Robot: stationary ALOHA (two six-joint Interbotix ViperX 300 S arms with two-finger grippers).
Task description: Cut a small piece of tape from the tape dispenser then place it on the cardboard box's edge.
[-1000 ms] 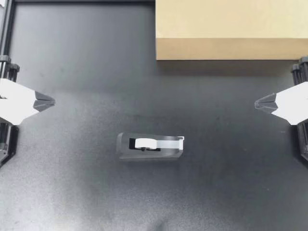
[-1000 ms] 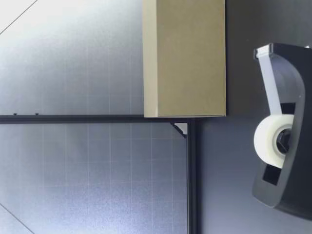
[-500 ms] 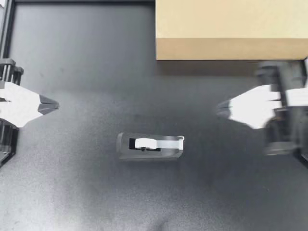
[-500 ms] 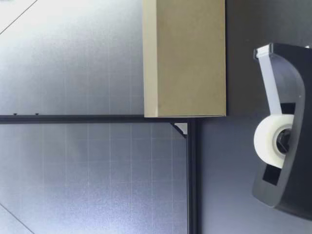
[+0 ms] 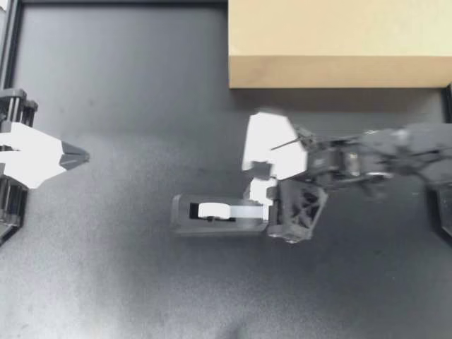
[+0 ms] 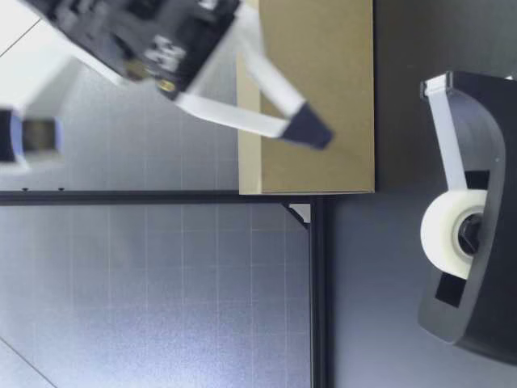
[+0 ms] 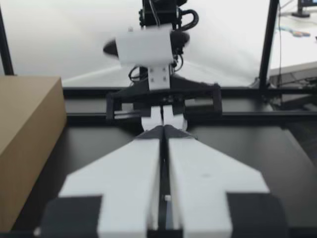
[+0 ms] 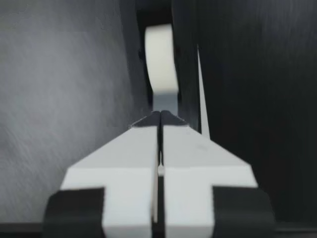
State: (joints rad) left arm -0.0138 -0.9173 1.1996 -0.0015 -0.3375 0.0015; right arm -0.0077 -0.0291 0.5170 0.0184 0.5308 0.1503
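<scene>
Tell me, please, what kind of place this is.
Probably a robotics lab bench: a black table inside a black frame, a robot arm reaching over it, and a tape dispenser and cardboard box laid out.

The dark tabletop (image 5: 127, 85) carried two things: a black tape dispenser (image 5: 219, 224) near its middle, and a cardboard box (image 5: 339, 42) resting flat along the far edge, well apart from the dispenser.

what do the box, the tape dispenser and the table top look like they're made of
Box: likely cardboard, matte tan, with sharp straight edges. Tape dispenser: probably moulded plastic, black and smooth with rounded contours. Table: dark, matte and finely grained; the material is unclear.
</scene>
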